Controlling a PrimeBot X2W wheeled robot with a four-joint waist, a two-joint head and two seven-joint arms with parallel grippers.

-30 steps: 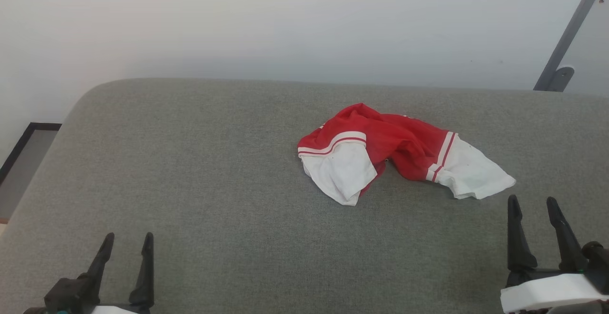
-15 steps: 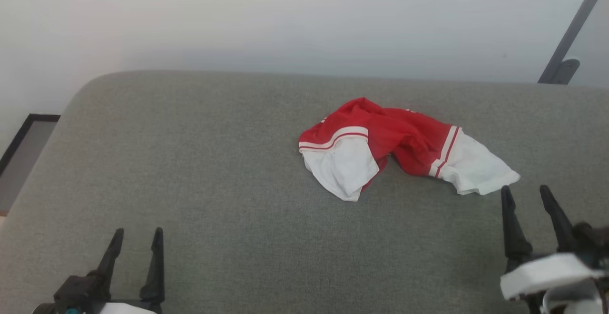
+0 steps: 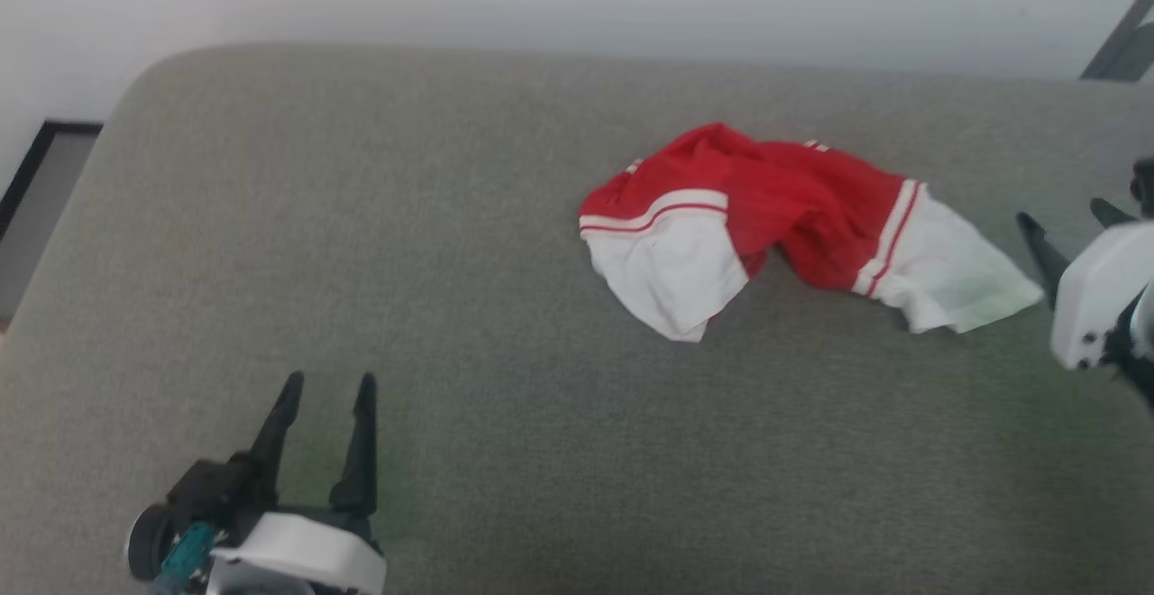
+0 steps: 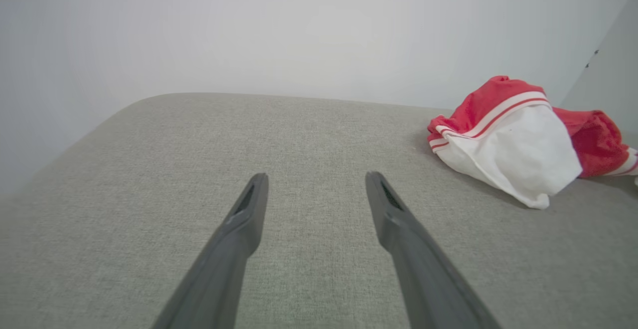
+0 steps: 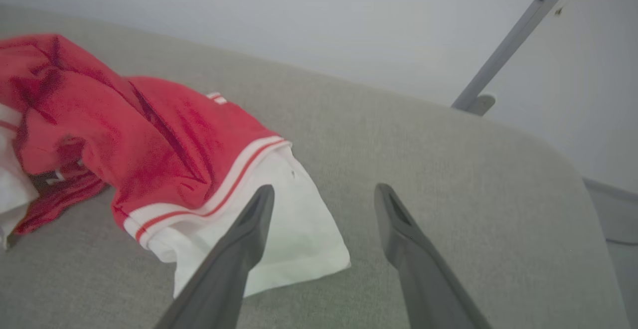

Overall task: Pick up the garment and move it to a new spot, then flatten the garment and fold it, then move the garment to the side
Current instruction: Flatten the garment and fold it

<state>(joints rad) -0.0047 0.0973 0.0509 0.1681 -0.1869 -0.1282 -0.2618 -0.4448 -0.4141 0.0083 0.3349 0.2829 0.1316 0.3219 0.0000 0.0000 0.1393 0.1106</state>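
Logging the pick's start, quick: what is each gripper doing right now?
Left gripper: open, holding nothing.
Right gripper: open, holding nothing, close to the red jersey.

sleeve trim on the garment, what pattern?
White band with a thin red stripe on the garment, clearest in the left wrist view.

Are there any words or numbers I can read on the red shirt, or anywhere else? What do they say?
No text here can be read.
The red and white shirt is crumpled and shows only red cloth, white sleeves and stripes.
In the right wrist view a small dark patch with a white mark peeks out of its folds, but it is too blurred and hidden to read.
The grey cushion has no writing on it.
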